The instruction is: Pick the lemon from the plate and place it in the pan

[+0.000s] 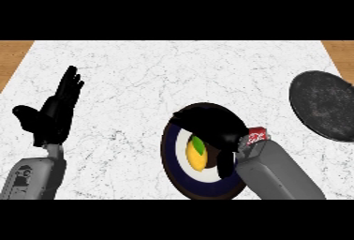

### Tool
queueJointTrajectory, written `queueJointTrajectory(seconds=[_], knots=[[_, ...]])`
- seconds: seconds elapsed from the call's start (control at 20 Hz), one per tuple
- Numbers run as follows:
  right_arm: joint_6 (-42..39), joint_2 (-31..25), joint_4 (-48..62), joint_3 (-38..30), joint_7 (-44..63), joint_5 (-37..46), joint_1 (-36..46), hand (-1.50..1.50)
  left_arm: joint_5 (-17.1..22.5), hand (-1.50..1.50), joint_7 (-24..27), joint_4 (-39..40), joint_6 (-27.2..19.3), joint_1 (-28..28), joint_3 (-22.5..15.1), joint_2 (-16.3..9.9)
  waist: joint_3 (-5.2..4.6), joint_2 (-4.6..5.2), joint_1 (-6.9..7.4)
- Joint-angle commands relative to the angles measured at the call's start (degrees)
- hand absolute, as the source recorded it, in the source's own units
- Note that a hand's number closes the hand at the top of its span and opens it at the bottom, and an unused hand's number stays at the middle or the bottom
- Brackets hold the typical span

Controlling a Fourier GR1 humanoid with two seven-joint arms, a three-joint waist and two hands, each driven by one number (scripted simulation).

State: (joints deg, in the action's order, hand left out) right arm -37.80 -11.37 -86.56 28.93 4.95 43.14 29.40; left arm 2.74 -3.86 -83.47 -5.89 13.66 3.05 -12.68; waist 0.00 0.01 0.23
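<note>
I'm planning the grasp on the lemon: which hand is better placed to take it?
The right hand: it hangs directly over the plate, fingers curling beside the lemon, and the pan lies on its side. The left hand rests open, far left.

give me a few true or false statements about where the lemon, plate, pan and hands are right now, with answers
1. The lemon lies on the plate. True.
2. The pan holds the lemon. False: nothing shows in the pan, and the lemon is on the plate.
3. The right hand is over the plate, by the lemon. True.
4. The left hand grips the pan. False: it rests open at the view's left, fingers up, far from the pan.
5. The pan is left of the plate. False: it is at the right edge.
</note>
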Motion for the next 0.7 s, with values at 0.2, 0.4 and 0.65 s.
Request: queueJointTrajectory(seconds=[0.2,0.4,0.65], knots=[[-2.50,0.51,-3.14,2.36,2.74,7.33,-3.98,-1.50,0.83,0.00,-1.71,-2.85,1.74,-1.27,2.49,-1.32,0.00,-0.09,-0.16],[0.29,4.26,6.49,2.68,-0.34,10.95,-1.34,-1.50,0.24,0.00,1.72,1.92,2.79,-0.57,2.62,-0.20,0.00,0.05,0.01],[0.90,3.58,6.84,1.45,-3.30,13.47,-1.22,-1.50,-4.43,0.00,4.85,3.87,-1.62,-0.60,-0.57,4.67,0.00,0.07,-0.18]])
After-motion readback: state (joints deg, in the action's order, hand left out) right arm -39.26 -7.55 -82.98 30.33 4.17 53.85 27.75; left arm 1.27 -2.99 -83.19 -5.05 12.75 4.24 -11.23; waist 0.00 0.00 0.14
